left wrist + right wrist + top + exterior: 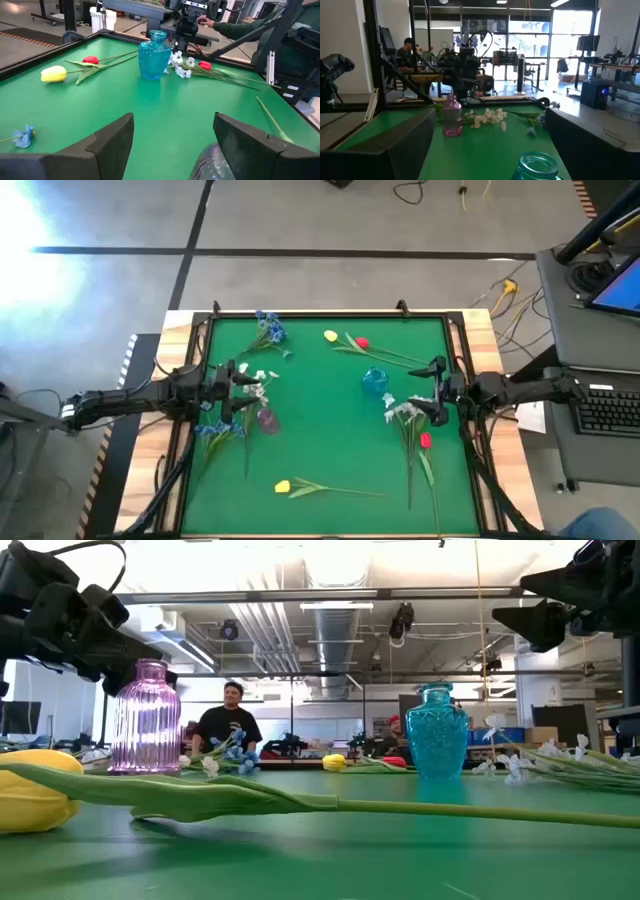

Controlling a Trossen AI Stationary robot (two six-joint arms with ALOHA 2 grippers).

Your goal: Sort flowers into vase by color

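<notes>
Yellow tulip (pixel 35 790), smooth and waxy on its long flat green stem, lay nearest, on the desk's (pixel 330 440) green felt. Nothing was sorted, I judged: both vases stood empty, the ribbed pink vase (pixel 145 718) under my left hand (pixel 243 390) and the knobbly teal glass vase (pixel 375 380) beside my right hand (pixel 432 392). Both hands hung released, holding nothing. All flowers lay flat: blue clusters (pixel 270 330), white sprays (pixel 403 412), 2 red buds (pixel 362 342), 2 yellow. Every stem remained to be placed.
</notes>
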